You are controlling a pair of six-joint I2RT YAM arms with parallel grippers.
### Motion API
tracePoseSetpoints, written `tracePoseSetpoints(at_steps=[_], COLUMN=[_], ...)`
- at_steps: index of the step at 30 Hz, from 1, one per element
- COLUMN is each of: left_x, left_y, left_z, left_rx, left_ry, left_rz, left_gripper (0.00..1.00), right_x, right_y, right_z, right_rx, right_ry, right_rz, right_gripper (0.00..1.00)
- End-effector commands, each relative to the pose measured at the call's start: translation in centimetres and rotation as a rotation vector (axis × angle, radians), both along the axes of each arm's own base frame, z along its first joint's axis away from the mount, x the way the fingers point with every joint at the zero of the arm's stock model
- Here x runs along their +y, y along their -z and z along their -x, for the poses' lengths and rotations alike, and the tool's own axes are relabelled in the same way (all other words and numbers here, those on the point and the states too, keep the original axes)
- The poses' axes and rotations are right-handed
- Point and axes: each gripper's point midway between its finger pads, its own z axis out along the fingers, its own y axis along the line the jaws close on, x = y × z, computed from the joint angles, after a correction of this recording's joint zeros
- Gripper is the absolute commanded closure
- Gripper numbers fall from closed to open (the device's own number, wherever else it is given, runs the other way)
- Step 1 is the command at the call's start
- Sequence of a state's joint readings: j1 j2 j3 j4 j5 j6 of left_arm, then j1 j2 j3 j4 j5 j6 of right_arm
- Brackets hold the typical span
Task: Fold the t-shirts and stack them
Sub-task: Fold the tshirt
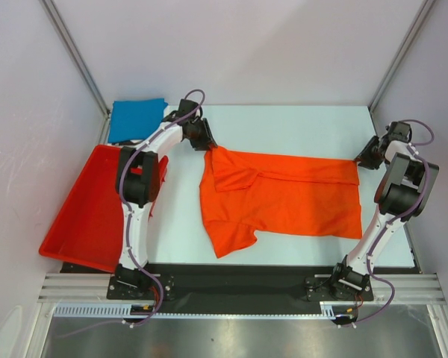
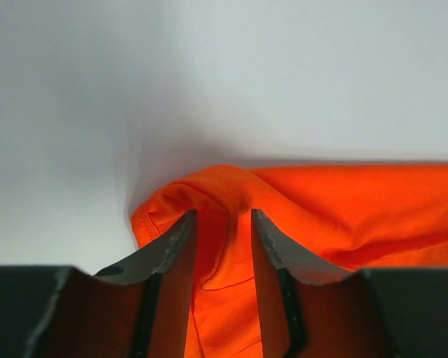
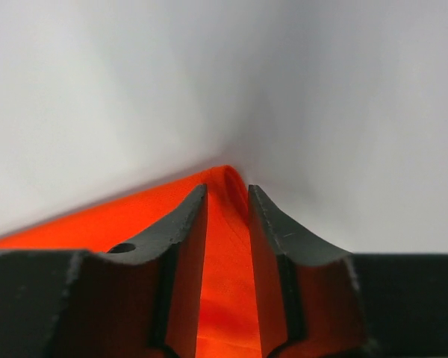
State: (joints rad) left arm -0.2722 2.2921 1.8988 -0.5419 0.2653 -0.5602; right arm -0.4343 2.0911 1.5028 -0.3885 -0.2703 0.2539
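- The orange t-shirt (image 1: 284, 198) lies spread at the centre of the top view. Its long axis runs left to right across the white table (image 1: 299, 119), its upper edge appears folded over into a doubled band, and one sleeve trails toward the lower left.
- The cloth is soft, thin and matte, rumpled near the upper-left corner and smoother toward the right.
- The left gripper (image 1: 207, 145) sits at the shirt's upper-left corner and the right gripper (image 1: 362, 158) at its upper-right corner. Each arm is nearest its own corner, with the shirt stretched between them.
- In the left wrist view the dark, wedge-shaped fingers (image 2: 172, 246) stand apart. A bunched hump of orange cloth lies in the gap and just past the tips, unpinched.
- In the right wrist view the fingers (image 3: 187, 224) are likewise parted over a flat, pointed corner of cloth.
- Any next fold probably works across that left-right axis, so both arms would need fresh holds.
- The blue t-shirt (image 1: 137, 119) lies folded at the upper left of the top view, just above the rigid, glossy red tray (image 1: 82, 216) at the left edge.
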Motion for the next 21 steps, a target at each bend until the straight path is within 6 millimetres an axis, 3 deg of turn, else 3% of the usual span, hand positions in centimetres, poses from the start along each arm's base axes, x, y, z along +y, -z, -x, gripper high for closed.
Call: tracePoseSetpoints(at_steps=[1, 6, 10, 11, 12, 14, 21], left_x=[0.4, 0.2, 1.1, 1.3, 1.8, 1.7, 2.7], left_y=[-2.2, -1.3, -0.5, -1.1, -0.2, -0.3, 0.8], left_z=[0.0, -0.1, 0.2, 0.4, 1.1, 1.4, 1.1], left_rx=[-0.034, -0.014, 0.014, 0.006, 0.03, 0.025, 0.042], left_ry=[-0.012, -0.012, -0.038, -0.045, -0.052, -0.05, -0.056], left_rz=[0.012, 0.02, -0.029, -0.036, -0.049, -0.044, -0.078], left_gripper=[0.6, 0.62, 0.99, 0.99, 1.0, 1.0, 0.99], right_x=[-1.0, -0.6, -0.3, -0.4, -0.4, -0.2, -1.4], right_y=[-1.6, -1.1, -0.1, 0.0, 0.2, 0.8, 1.3], right_z=[-0.2, -0.8, -1.0, -1.1, -1.2, -1.1, -0.5], right_rx=[-0.036, -0.047, -0.033, -0.033, -0.031, -0.027, -0.018], right_ry=[0.005, 0.0, -0.003, 0.004, 0.006, 0.011, 0.086], right_rz=[0.018, -0.014, -0.04, -0.044, -0.051, -0.073, -0.048], right_gripper=[0.65, 0.65, 0.7, 0.73, 0.83, 0.98, 1.0])
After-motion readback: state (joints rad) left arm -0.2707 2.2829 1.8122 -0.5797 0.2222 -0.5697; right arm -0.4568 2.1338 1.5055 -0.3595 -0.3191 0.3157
